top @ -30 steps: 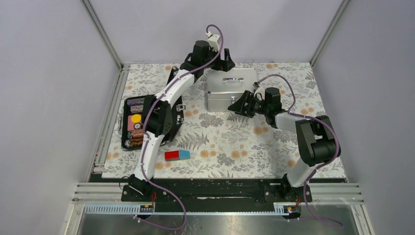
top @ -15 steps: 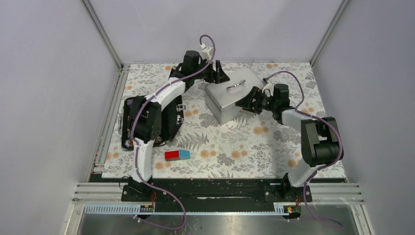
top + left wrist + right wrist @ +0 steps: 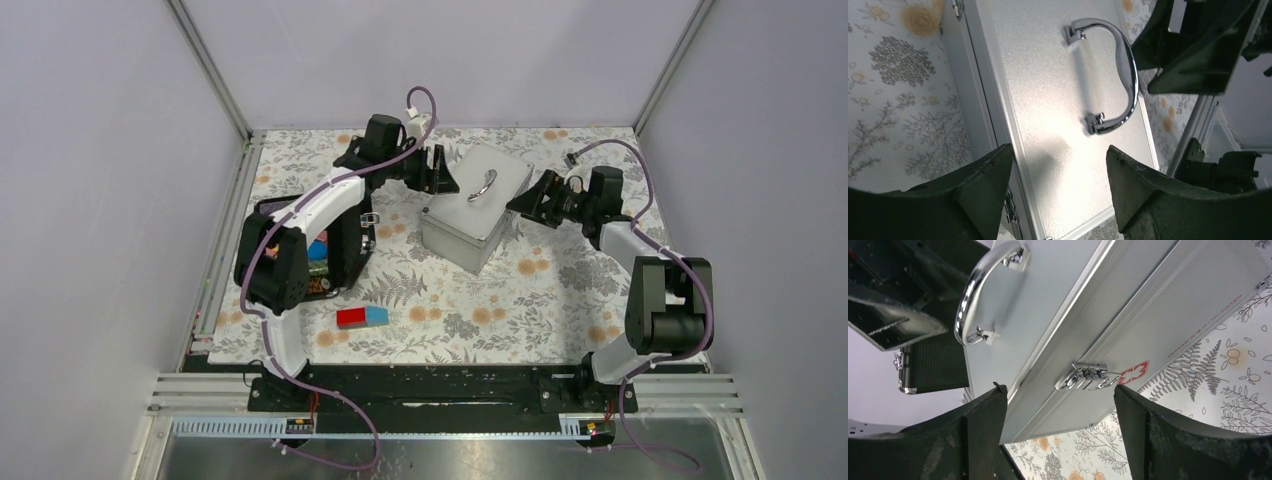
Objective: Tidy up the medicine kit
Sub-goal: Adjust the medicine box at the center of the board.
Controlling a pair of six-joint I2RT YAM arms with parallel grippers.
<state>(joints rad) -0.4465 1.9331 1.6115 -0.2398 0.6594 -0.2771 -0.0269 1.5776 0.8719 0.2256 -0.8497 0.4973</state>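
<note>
At far centre, grey rectangular metal medicine kit (image 3: 462,222) is lying skewed; left gripper (image 3: 441,173) and right gripper (image 3: 529,201) are flanking it, fingers apart; probably stiff, slippery; chrome loop handle (image 3: 483,184) suiting grasp.

The kit (image 3: 465,222) is turning diagonal; the left gripper (image 3: 442,172) is narrowing and moving nearer, while the right gripper (image 3: 520,202) is swinging rightward.

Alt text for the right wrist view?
A closed grey kit fills the frame between the open jaws of the right gripper, showing its handle, latch and red cross. Floral cloth lies below; the left gripper and a black case sit upper left.
</note>
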